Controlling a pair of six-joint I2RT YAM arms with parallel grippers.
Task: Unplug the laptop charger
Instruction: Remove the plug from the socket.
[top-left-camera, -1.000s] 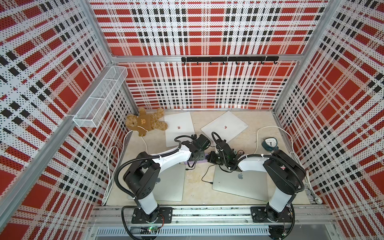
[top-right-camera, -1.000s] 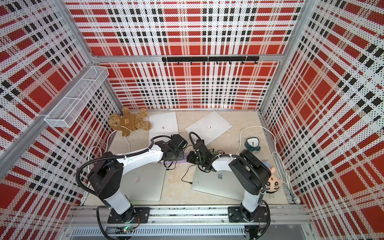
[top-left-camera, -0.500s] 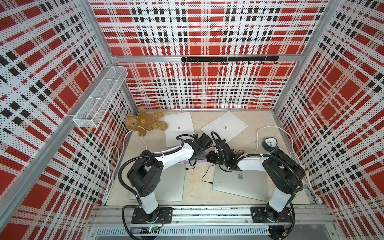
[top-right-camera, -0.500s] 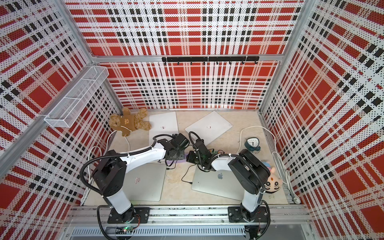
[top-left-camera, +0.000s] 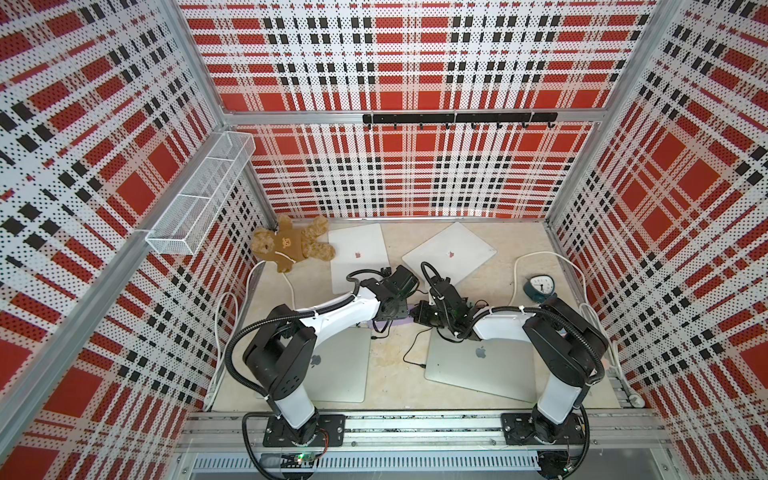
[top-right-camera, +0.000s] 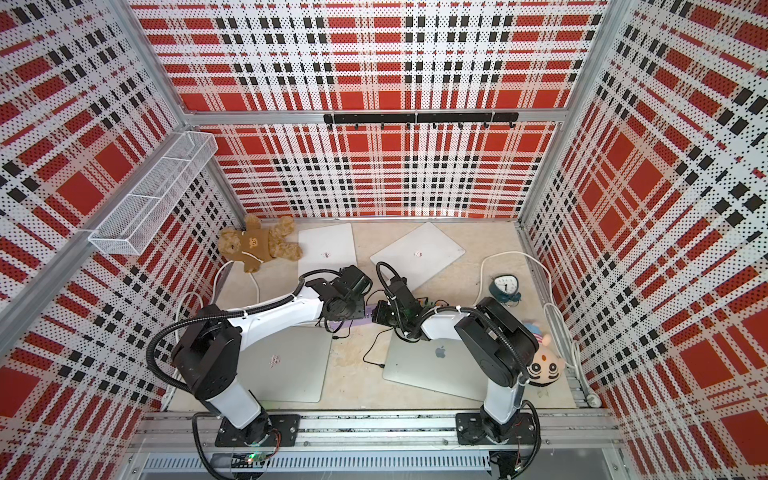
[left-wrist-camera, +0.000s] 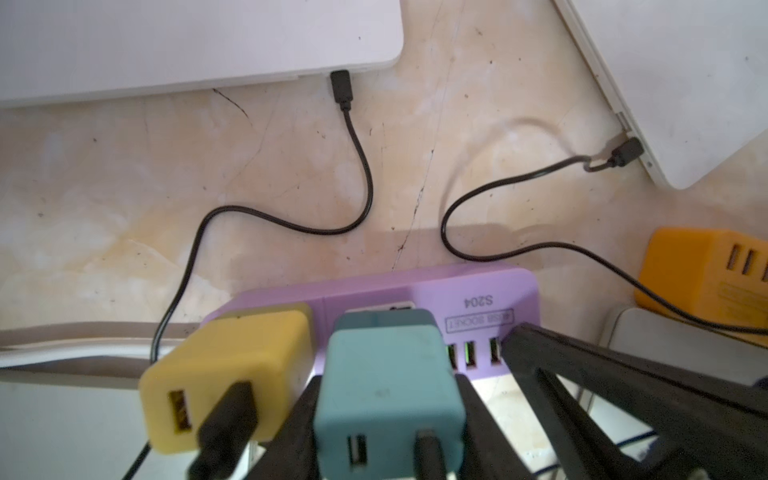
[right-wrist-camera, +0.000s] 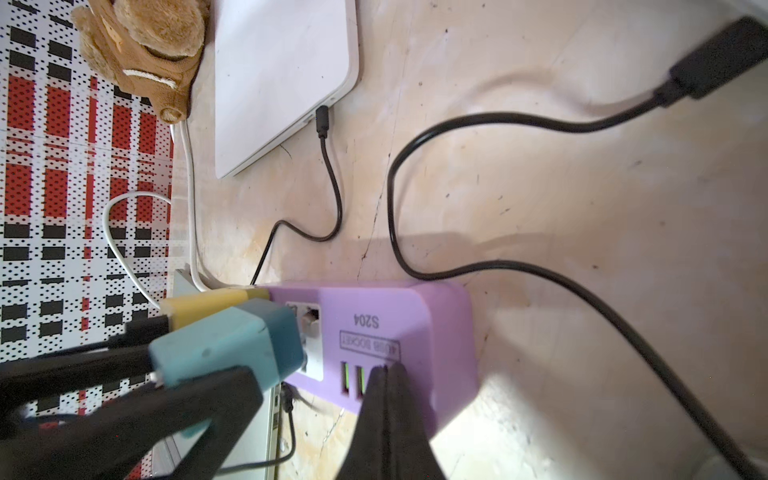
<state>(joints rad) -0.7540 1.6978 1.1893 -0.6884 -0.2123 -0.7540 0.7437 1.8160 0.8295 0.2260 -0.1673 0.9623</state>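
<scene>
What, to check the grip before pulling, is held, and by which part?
Left gripper: jaws clamp the teal charger by its two sides. Right gripper: shut, holding nothing, tips against the power strip.

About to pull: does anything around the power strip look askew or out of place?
Yes. The teal charger, between the left gripper's jaws, sits tilted in the purple power strip. The white socket face is exposed beside it, so it looks partly out. An orange charger lies loose, off the strip.

A purple plastic power strip lies mid-frame among closed silver metal laptops: upper-left laptop, upper-right laptop, lower-left laptop, lower-right laptop. A brown plush teddy bear lies left of the upper-left one.
</scene>
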